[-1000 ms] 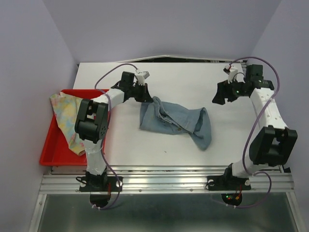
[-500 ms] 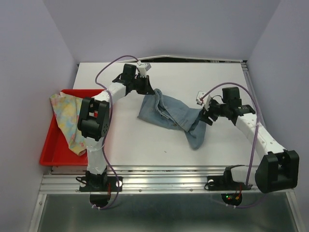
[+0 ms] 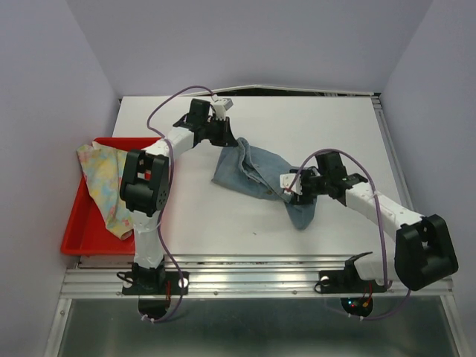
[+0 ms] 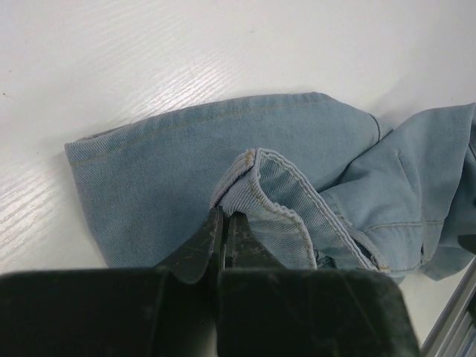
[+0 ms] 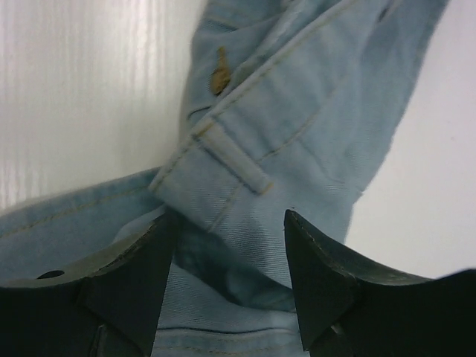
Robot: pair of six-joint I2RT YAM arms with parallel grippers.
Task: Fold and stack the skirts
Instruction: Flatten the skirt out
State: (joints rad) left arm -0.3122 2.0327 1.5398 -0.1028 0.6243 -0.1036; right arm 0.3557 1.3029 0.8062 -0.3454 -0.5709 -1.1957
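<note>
The light blue denim skirt (image 3: pixel 253 171) lies crumpled mid-table. My left gripper (image 3: pixel 228 141) is shut on a fold of its hem at the far left end; in the left wrist view the fingertips (image 4: pixel 223 216) pinch the stitched edge of the denim (image 4: pixel 186 149). My right gripper (image 3: pixel 292 188) stands open low over the skirt's near right end. In the right wrist view its jaws (image 5: pixel 232 223) straddle the waistband with its belt loop (image 5: pixel 234 160), below a brass button (image 5: pixel 218 78). The floral skirt (image 3: pixel 104 182) lies bunched in the red tray.
The red tray (image 3: pixel 78 234) sits at the table's left edge, partly overhanging it. Lilac walls close in on the left, back and right. A metal rail (image 3: pixel 253 279) runs along the near edge by the arm bases.
My right arm swung from the far right corner down to the denim skirt's near right end, and its jaws have narrowed. The left gripper kept its hold; the skirt shifted slightly.
</note>
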